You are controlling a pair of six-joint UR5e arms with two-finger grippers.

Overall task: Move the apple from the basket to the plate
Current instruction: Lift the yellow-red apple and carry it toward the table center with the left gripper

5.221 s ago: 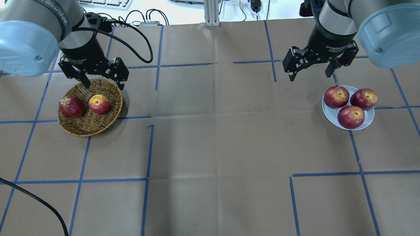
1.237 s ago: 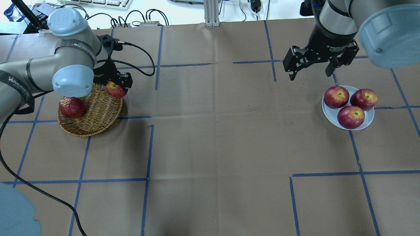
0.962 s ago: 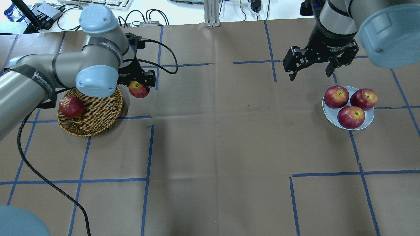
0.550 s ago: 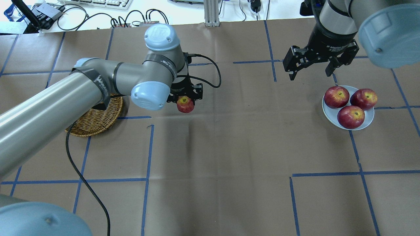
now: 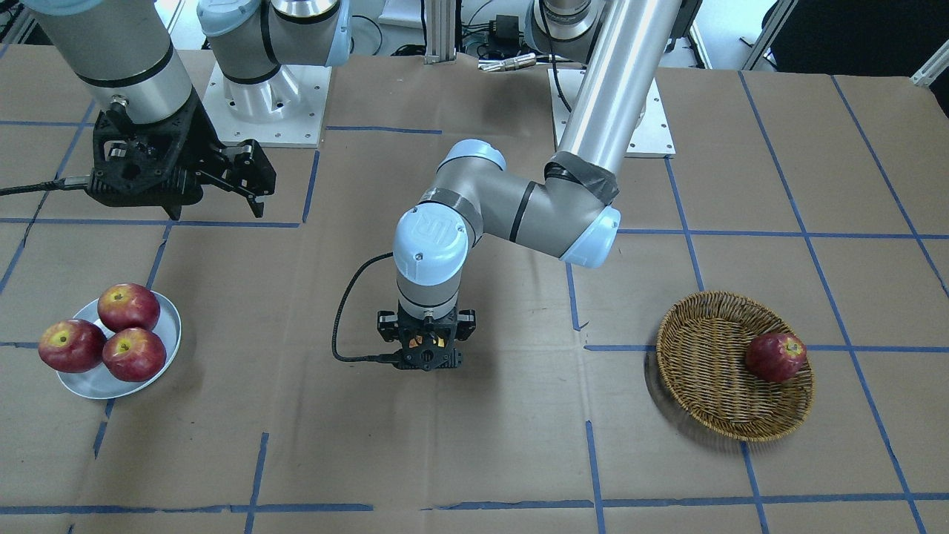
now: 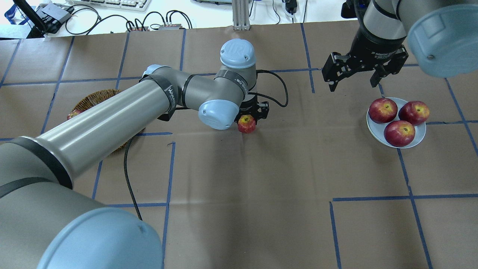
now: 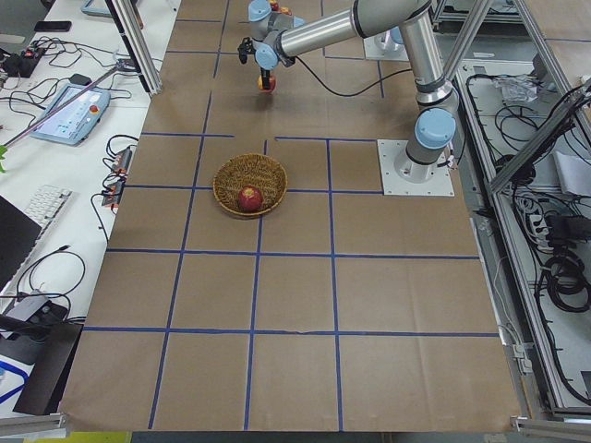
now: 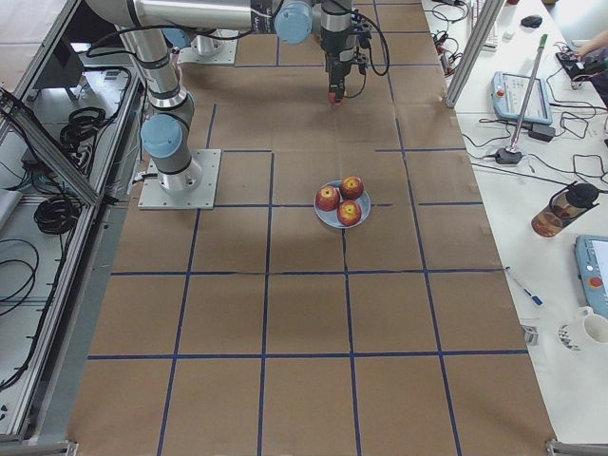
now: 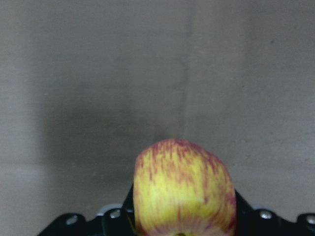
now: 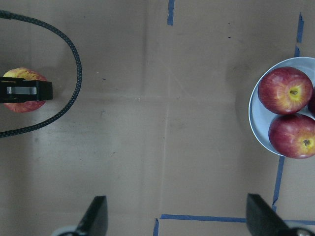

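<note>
My left gripper [image 6: 248,120] is shut on the pale yellow-red apple [image 6: 246,124] and holds it over the middle of the table, between basket and plate. The apple fills the bottom of the left wrist view [image 9: 182,189] and shows at the left of the right wrist view [image 10: 22,75]. The wicker basket [image 5: 712,400] stands on my left side, mostly hidden under my left arm in the overhead view [image 6: 95,100]. The pale plate [image 6: 376,131] on my right side holds three dark red apples. My right gripper [image 6: 353,83] is open and empty, behind the plate.
One dark red apple [image 5: 775,356] lies in the basket. The left wrist cable [image 5: 345,311] loops beside the gripper. Brown paper with blue tape lines covers the table. The arm bases [image 5: 263,96] stand at the robot's side of the table.
My left arm lifted the pale apple out of the basket and carried it rightward to the table's middle. The right arm has stayed still and open.
</note>
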